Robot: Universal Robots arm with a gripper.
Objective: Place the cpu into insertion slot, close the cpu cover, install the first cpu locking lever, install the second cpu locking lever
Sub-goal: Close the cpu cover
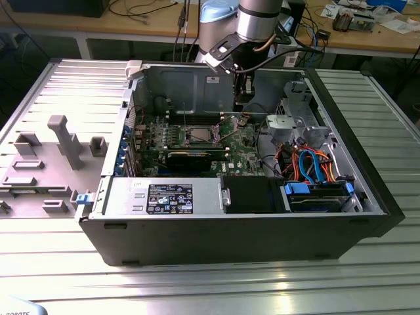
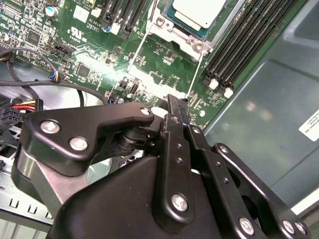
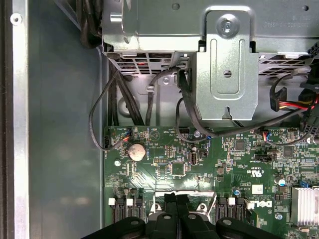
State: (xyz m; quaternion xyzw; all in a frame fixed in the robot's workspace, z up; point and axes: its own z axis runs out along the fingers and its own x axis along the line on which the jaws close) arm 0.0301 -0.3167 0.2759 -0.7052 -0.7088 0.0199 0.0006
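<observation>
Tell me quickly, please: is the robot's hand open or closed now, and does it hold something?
Hand: closed, with nothing seen in its grip.

cpu (image 2: 199, 9) — silver, in insertion slot (image 2: 177, 36)

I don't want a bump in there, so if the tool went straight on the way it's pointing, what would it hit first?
The tool would probably meet the green circuit board first, just beside the insertion slot; depth is unclear.
</observation>
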